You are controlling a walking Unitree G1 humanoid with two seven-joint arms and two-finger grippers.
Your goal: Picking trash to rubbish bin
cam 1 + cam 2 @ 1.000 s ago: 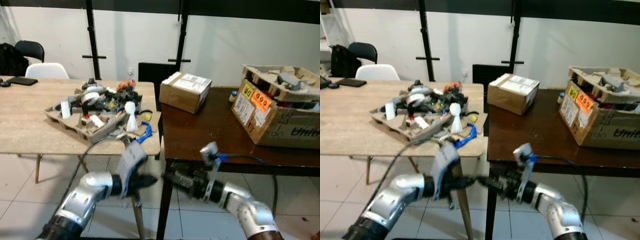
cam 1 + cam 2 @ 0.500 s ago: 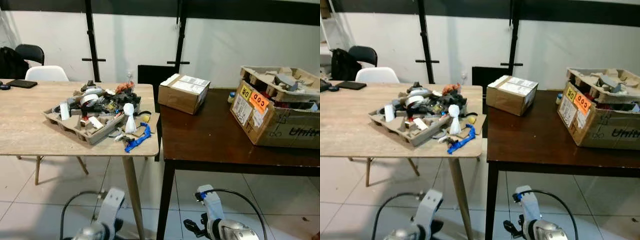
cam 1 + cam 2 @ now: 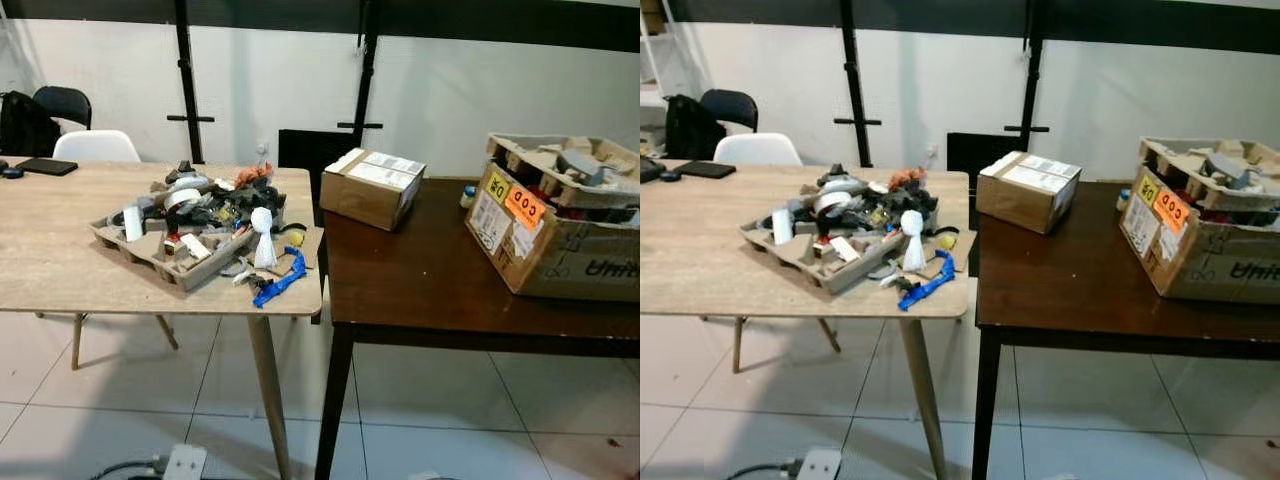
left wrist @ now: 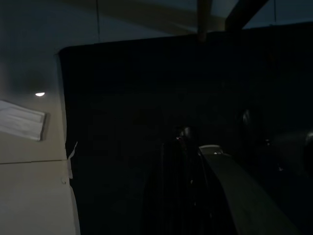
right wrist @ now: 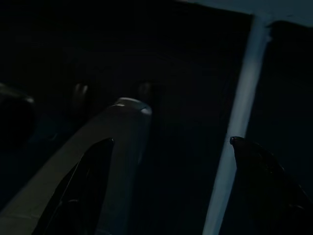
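In the left eye view, the trash pile lies on a cardboard tray on the light counter, and a blue scrap lies close to the counter's edge, so a careless reach could knock it off.

In the right eye view, no rubbish bin is seen.

The left wrist view is very dark; I cannot tell the left claw's opening.

In the right wrist view, the right claw stands wide open and holds nothing.

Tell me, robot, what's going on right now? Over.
Both arms hang low, still moving. Right pincer open, holding nothing. Trash pile untouched on the light wooden table. No bin spotted. Over.
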